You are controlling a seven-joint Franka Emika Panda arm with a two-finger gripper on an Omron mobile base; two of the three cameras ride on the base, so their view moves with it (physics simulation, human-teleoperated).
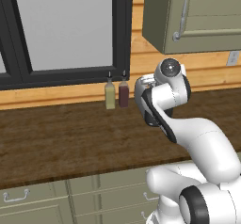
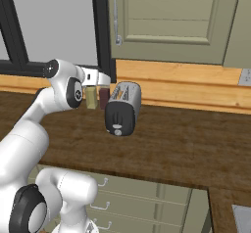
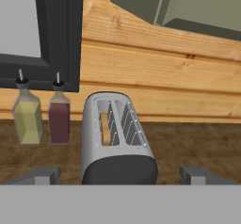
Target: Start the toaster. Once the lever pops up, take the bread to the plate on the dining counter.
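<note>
toaster (image 3: pixel 115 140) sits on the dark wood worktop (image 1: pixel 56 138) just right of two sauce bottles (image 3: pixel 42 117) — bread (image 3: pixel 105 132) in its left slot; gripper (image 3: pixel 120 175) jaws spread wide before it, empty.

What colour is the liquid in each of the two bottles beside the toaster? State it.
Left bottle pale yellow-green, right bottle dark maroon; clearest in the hand view.
</note>
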